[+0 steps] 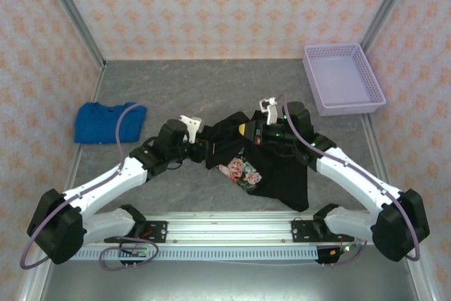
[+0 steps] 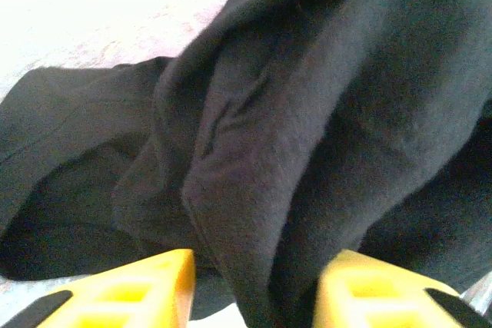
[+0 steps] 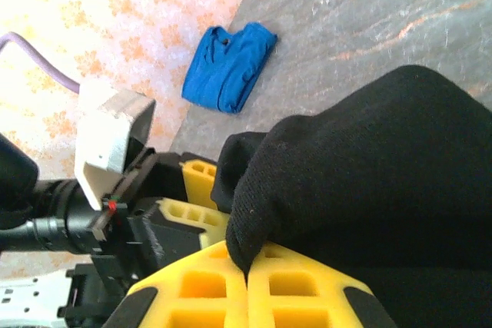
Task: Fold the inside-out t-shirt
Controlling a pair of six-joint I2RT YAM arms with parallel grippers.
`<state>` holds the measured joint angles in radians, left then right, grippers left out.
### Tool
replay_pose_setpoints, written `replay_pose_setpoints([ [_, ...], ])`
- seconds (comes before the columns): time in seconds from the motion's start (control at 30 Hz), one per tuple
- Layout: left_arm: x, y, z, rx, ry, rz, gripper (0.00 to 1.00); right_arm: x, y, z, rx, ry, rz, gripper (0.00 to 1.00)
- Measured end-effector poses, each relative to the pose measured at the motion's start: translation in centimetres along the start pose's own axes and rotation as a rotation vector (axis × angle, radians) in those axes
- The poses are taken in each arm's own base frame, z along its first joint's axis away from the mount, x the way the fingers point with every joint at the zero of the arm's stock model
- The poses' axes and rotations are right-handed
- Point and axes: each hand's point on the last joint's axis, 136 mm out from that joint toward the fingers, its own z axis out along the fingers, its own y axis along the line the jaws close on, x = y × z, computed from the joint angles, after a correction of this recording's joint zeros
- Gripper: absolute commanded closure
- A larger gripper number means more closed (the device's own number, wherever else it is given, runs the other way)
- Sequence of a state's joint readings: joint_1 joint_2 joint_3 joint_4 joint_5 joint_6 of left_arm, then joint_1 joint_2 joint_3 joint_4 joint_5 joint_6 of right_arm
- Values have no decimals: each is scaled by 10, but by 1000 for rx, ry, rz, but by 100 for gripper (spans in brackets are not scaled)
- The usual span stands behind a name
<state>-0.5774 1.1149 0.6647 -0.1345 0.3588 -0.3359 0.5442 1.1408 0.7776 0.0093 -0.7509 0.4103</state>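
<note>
Top: shirt is bunched, down-left of tray, strung between left gripper and right gripper. Bare table lies left of tray; blue garment sits far left of it. Draw your arms apart there, evenly, until the cloth flattens.

Left wrist: fingers are open around a thick fold.

Right wrist: fingers are pressed together, pinching a thin edge. Judged likely to slip.
</note>
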Motion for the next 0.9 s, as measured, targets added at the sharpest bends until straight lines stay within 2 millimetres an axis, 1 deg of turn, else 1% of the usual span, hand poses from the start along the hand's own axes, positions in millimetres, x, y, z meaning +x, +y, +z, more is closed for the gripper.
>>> replay_pose_setpoints([
  [0.07, -2, -4, -7, -8, -19, 28, 46, 5, -2, 2, -4, 18, 4, 100],
  [0.23, -12, -27, -26, -2, -71, 133, 41, 8, 1, 3, -25, 39, -9, 100],
  [0.33, -24, -38, -26, -14, -76, 192, 39, 9, 2, 3, -32, 44, -18, 100],
  [0.43, -34, -45, -15, -42, -58, 247, 39, 10, 3, 3, -40, 50, -20, 100],
  [0.47, -36, -46, -10, -48, -48, 260, 42, 10, 3, 3, -41, 50, -22, 100],
  [0.5, -37, -47, -3, -54, -33, 273, 49, 10, 3, 3, -43, 51, -22, 100],
  [0.57, -38, -46, 11, -70, 1, 291, 69, 11, 4, 3, -43, 51, -26, 100],
  [0.63, -36, -44, 26, -86, 38, 304, 92, 11, 4, 1, -36, 47, -37, 100],
  [0.67, -34, -43, 31, -87, 54, 304, 98, 11, 3, -1, -27, 43, -45, 100],
  [0.73, -30, -47, 34, -58, 77, 294, 100, 11, -2, -7, 16, 29, -64, 100],
  [0.8, -32, -58, 28, 34, 83, 244, 100, 9, -10, -16, 93, 1, -98, 100],
  [0.83, -37, -63, 22, 80, 68, 208, 100, 8, -14, -19, 128, -10, -115, 100],
  [0.9, -57, -72, 3, 211, -6, 99, 100, 7, -21, -27, 213, -40, -166, 99],
])
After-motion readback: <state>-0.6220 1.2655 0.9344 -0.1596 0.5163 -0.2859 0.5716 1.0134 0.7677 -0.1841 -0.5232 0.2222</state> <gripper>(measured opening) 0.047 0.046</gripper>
